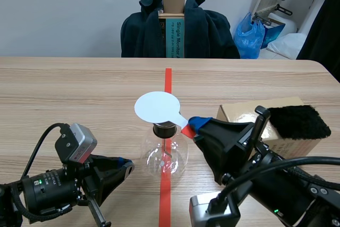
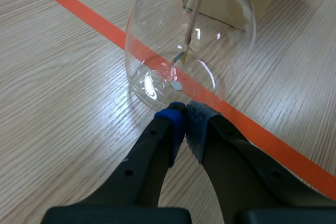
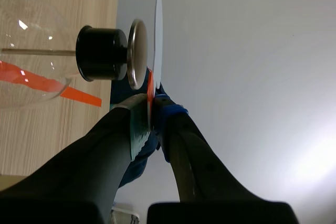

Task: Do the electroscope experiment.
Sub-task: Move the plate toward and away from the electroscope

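The electroscope is a clear glass flask [image 1: 164, 156] [image 2: 189, 51] with a black stopper [image 1: 164, 129] [image 3: 102, 53] and a metal disc [image 3: 137, 53] on top, standing on the red tape line. My right gripper [image 1: 190, 124] [image 3: 150, 109] is shut on the red handle of a white round paddle [image 1: 156, 107] [image 3: 158, 35], held flat just above the metal disc. My left gripper [image 1: 127, 166] [image 2: 184, 113] is shut on nothing, its fingertips at the base of the flask. Inside the flask a thin rod [image 2: 191, 17] hangs down.
A cardboard box [image 1: 265, 118] with a black fur pad [image 1: 297, 122] on it stands right of the flask, behind my right arm. A chair with a dark jacket [image 1: 178, 27] and a blue bag [image 1: 256, 35] lie beyond the table's far edge.
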Controlling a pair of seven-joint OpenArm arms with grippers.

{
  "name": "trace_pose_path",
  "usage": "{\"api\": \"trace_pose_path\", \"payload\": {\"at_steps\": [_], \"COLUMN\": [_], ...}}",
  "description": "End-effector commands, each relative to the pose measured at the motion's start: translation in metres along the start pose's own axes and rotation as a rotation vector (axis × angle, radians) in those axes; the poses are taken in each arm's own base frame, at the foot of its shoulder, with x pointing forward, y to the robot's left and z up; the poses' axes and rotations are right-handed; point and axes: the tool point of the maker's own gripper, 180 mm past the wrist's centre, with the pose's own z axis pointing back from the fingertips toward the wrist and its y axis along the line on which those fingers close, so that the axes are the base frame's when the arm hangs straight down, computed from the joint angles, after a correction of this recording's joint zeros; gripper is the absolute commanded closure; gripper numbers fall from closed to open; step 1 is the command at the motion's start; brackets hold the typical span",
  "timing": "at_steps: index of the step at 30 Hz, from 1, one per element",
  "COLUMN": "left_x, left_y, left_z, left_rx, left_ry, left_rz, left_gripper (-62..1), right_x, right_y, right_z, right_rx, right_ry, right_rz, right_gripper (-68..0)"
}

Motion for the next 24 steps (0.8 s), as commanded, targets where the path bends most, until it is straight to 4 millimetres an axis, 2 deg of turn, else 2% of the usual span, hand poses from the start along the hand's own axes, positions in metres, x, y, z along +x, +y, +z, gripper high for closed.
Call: {"api": "trace_pose_path", "payload": {"at_steps": [1,17,24], "left_x": [0.015,0.015,0.015], "left_y": [0.0,0.0,0.001], "left_z": [-0.004,-0.004,-0.004], "left_rx": [0.0,0.001,0.002], "left_ry": [-0.048,-0.049,-0.05], "left_rz": [-0.004,-0.003,-0.001], "left_gripper": [-3.2,-3.1,-3.1], "right_x": [-0.006,-0.002,-0.017], "right_y": [-0.011,-0.011,-0.011], "right_z": [-0.002,-0.002,-0.002], "right_rx": [-0.033,-0.033,-0.034], "right_ry": [0.003,-0.016,0.065], "right_rz": [0.029,0.029,0.028], "right_gripper": [-0.7,-0.6,-0.6]}}
